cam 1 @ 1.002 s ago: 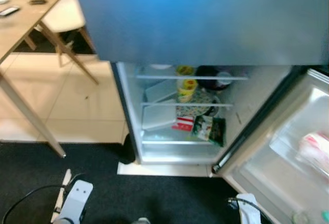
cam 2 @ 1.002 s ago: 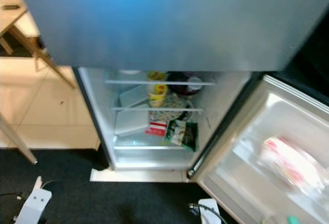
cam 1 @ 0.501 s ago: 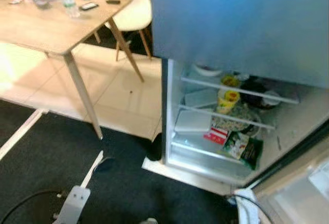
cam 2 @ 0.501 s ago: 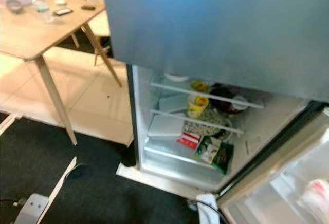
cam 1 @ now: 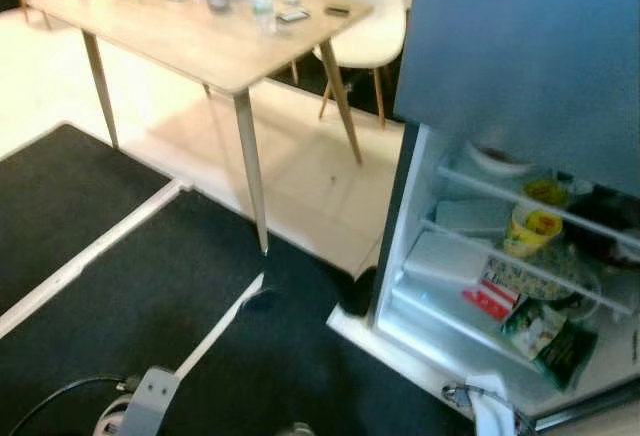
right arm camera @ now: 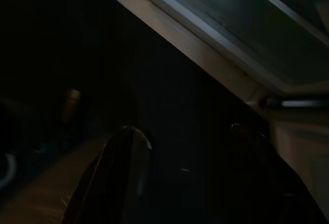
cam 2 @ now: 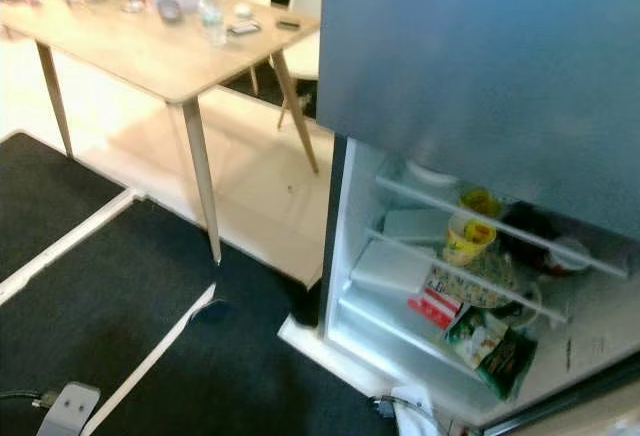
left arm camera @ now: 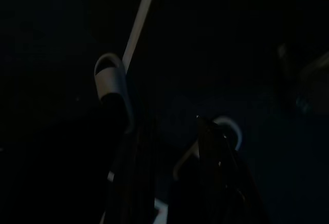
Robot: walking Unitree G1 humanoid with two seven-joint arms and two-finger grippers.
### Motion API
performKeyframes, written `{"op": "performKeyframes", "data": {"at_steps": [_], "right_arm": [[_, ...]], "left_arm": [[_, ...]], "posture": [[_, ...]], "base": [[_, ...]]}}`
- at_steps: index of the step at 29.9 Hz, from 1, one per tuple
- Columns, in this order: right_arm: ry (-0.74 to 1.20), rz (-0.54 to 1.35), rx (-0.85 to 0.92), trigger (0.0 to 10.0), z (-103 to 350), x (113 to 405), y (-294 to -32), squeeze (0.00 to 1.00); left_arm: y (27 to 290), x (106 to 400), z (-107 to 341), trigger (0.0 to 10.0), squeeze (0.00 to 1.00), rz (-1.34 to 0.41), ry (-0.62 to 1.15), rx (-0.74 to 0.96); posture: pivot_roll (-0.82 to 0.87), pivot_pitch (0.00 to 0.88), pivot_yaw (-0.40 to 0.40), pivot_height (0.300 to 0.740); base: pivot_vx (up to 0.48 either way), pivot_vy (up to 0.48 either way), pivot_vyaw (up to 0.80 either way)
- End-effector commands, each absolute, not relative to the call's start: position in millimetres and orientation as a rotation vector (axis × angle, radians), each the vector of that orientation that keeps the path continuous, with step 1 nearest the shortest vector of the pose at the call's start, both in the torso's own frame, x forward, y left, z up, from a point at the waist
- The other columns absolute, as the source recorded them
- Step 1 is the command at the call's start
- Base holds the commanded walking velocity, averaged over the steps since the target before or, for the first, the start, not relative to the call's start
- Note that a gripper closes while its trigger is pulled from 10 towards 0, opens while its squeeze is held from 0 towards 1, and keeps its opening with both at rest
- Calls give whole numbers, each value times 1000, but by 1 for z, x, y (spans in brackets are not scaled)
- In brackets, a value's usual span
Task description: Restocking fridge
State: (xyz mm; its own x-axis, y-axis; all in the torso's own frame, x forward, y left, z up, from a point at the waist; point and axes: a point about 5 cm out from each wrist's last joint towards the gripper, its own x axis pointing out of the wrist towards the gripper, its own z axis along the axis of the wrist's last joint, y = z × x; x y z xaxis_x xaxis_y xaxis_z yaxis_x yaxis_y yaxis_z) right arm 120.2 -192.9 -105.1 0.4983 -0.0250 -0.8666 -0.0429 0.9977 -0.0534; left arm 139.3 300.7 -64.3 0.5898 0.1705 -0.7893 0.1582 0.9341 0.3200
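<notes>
The fridge (cam 2: pixel 360 246) is standing open at the right, its grey upper door (cam 2: pixel 480 66) closed above the lit lower compartment. Inside, clear shelves are holding a white bowl (cam 1: pixel 497 160), a yellow tub (cam 2: pixel 467 240), flat white containers (cam 2: pixel 392 266) and a dark bowl (cam 2: pixel 540 236), while a red-and-white packet (cam 2: pixel 432 307) and a green bag (cam 2: pixel 487 341) are lying toward the front. To the left, a wooden tabletop (cam 1: pixel 200 41) is carrying bottles and small items, with white chairs (cam 1: pixel 370 16) behind it. The floor is showing dark carpet (cam 1: pixel 120 286) bordering pale tiles (cam 1: pixel 300 176). Both arms are hanging low and idle. The left hand (left arm camera: pixel 169 147) is dangling over the dark floor, its fingers apart and holding nothing. The right hand (right arm camera: pixel 193 147) is hanging near the fridge's bottom edge, likewise spread and gripping nothing.
</notes>
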Motion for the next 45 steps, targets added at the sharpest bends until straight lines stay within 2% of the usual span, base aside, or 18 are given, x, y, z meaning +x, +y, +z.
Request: {"op": "performKeyframes", "data": {"at_steps": [1,45], "right_arm": [[1023,29,-72,10000,-103,128,-188,0],[1036,18,-74,10000,-104,125,-190,0]], "left_arm": [[303,130,-67,10000,298,11,978,380],[303,130,-67,10000,290,24,976,372]], "posture": [[24,60,-25,740],[25,57,-24,740]], "base": [[0,0,800],[0,0,800]]}}
